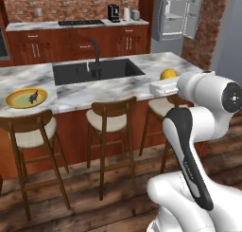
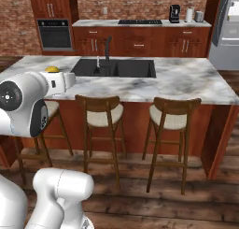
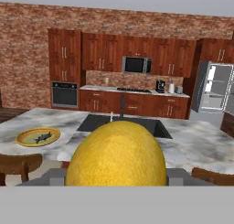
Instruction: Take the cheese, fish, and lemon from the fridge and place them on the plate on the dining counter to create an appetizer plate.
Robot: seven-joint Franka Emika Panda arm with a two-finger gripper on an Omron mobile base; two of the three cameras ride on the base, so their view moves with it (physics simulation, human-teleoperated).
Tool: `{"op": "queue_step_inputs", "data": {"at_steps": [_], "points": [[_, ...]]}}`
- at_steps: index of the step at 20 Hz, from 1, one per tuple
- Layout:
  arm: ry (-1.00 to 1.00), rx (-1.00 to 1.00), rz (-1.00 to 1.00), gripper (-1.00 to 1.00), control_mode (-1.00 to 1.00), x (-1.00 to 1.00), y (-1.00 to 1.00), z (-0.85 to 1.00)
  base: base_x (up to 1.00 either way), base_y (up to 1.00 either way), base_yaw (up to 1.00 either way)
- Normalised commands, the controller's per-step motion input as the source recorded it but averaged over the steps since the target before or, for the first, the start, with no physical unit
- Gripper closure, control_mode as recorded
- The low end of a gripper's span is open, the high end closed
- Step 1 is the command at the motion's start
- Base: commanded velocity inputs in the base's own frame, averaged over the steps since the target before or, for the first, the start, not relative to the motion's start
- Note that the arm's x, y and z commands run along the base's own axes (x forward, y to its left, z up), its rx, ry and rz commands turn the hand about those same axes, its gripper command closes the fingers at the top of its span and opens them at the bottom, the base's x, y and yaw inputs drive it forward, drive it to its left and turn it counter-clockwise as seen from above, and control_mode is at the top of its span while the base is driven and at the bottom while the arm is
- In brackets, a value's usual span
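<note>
Hand (image 3: 116, 184) grips lemon (image 3: 116, 154) above stools (image 1: 111, 120), sink (image 1: 97, 70) ahead.

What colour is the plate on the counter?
Yellow rim, pale green centre; the plate shows best in the hand view.

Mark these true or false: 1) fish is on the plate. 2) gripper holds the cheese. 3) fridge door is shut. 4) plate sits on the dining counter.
1) True: the fish lies on the plate.
2) False: the gripper holds the lemon.
3) False: the fridge stands open, its white interior showing.
4) True: the plate rests on the dining counter, left of the sink.
</note>
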Motion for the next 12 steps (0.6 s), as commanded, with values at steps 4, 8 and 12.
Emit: {"op": "queue_step_inputs", "data": {"at_steps": [4, 8, 12], "points": [[0.0, 0.0, 0.0, 1.0, 1.0, 0.0, 0.0, 0.0, 0.21, 1.0, 0.0], [0.0, 0.0, 0.0, 1.0, 1.0, 0.0, 0.0, 0.0, 0.39, 1.0, 0.0], [0.0, 0.0, 0.0, 1.0, 1.0, 0.0, 0.0, 0.0, 0.7, 1.0, 0.0]]}}
